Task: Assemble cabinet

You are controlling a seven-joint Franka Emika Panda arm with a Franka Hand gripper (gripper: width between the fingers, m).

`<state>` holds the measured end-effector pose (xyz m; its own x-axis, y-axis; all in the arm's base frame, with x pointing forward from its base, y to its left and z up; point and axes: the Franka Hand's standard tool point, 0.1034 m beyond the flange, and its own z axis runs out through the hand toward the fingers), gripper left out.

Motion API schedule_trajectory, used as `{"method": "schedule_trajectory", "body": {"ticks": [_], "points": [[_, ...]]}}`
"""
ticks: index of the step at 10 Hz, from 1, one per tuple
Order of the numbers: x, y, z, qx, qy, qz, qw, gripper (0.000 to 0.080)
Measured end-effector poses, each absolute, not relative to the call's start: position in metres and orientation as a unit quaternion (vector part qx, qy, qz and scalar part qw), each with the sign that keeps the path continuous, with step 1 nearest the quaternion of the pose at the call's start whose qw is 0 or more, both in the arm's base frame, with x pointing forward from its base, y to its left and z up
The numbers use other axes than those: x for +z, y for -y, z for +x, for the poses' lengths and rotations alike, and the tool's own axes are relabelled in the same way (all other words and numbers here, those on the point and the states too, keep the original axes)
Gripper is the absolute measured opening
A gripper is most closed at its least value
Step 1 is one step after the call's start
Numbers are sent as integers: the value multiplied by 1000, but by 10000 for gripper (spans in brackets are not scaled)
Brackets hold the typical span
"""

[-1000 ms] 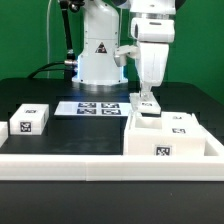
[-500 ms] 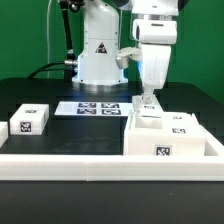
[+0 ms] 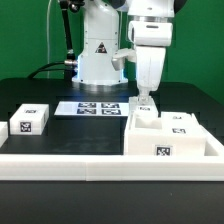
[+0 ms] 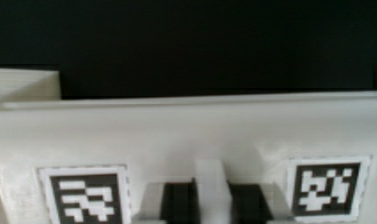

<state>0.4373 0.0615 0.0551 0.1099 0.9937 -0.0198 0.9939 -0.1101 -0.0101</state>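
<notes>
- Long white border rail lies nearest, across the front.
- Cabinet stands behind it, on the exterior view's right; the 2 tags visible in the wrist view are on a separate white piece at the gripper.
- 1 loose tagged cube sits well apart on the exterior view's left.
- Gripper is at the cabinet's rear corner. Its fingers are set narrow astride a white ridge; the blur hides whether they clamp it.
- Marker board lies farthest back.

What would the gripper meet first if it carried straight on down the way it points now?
The cabinet: the gripper points straight down at its top, and the wrist view shows a separate tagged white piece at the jaws. Whether they touch the cabinet is unclear.
</notes>
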Motion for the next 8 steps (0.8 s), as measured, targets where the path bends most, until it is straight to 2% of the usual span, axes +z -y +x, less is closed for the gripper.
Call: {"method": "schedule_trajectory", "body": {"ticks": [8], "points": [[57, -60, 442, -10, -664, 748, 5, 70]]}}
